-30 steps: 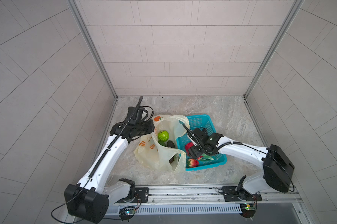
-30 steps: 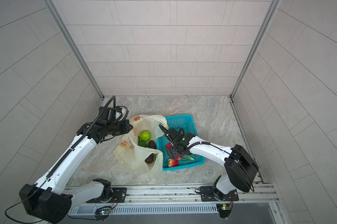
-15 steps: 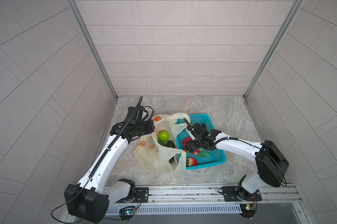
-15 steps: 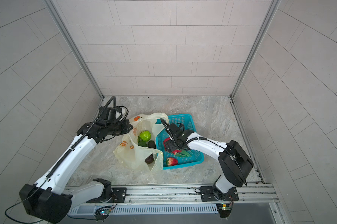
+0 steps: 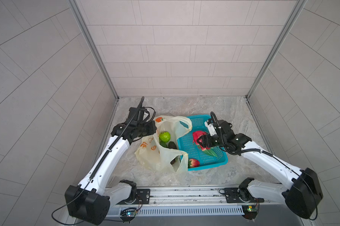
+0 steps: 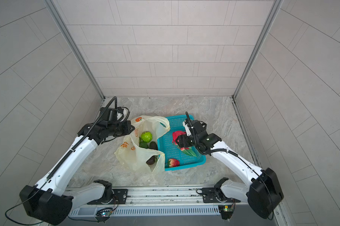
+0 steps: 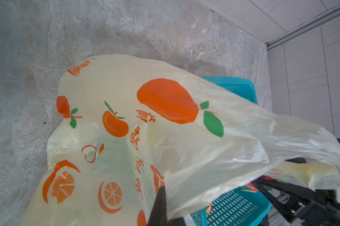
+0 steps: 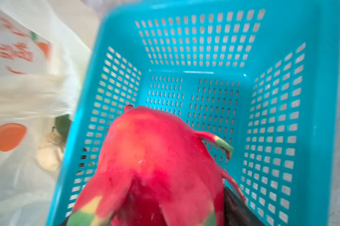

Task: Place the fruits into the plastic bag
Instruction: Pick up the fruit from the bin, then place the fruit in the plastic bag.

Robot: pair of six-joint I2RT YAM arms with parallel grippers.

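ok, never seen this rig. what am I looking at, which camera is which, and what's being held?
Two white robot arms stand on a rail at the near edge of a stone-patterned table. The two wide pictures come from one stereo camera overhead and show nearly the same scene. The other two come from a camera on each wrist. On the table lie a cream plastic bag with orange prints and a teal basket beside it. The left claw is shut on the plastic bag's edge, holding it open; a lime-green fruit and dark pieces lie inside. The right claw grips a dragon fruit at the basket. A strawberry lies in the basket.
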